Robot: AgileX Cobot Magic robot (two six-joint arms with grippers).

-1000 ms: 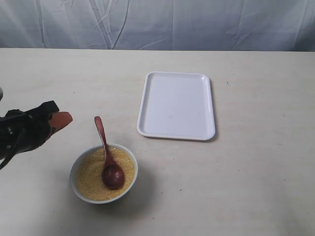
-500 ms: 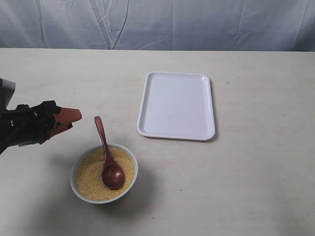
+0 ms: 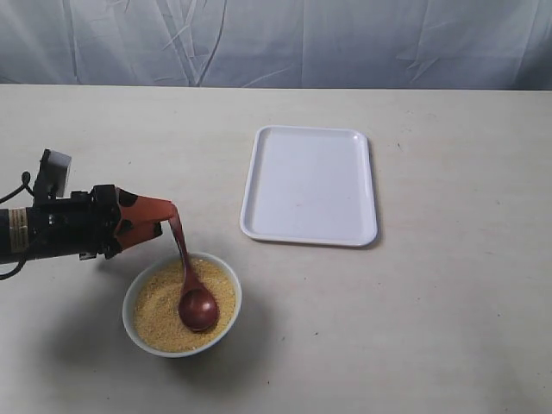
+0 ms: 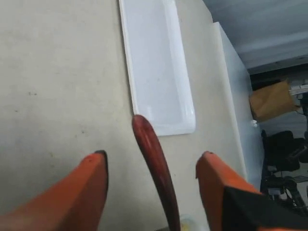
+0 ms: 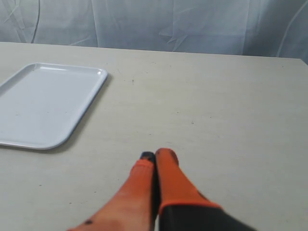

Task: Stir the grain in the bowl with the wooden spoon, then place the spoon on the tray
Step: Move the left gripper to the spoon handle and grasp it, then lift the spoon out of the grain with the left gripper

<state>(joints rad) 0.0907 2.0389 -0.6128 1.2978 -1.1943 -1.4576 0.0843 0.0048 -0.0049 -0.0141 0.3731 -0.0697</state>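
One second has brought the left end effector (image 3: 166, 216), fingers (image 4: 91, 178) spread, astride the handle of the wooden spoon (image 3: 186, 272), which lies in the grain (image 3: 157, 306) in the bowl (image 3: 235, 293); gripping looks next; the right end effector (image 5: 155, 157) is pressed together

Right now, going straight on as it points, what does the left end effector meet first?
The wooden spoon, whose handle lies between the open fingers of the left end effector; beyond it, probably the tray, though depth is unclear.
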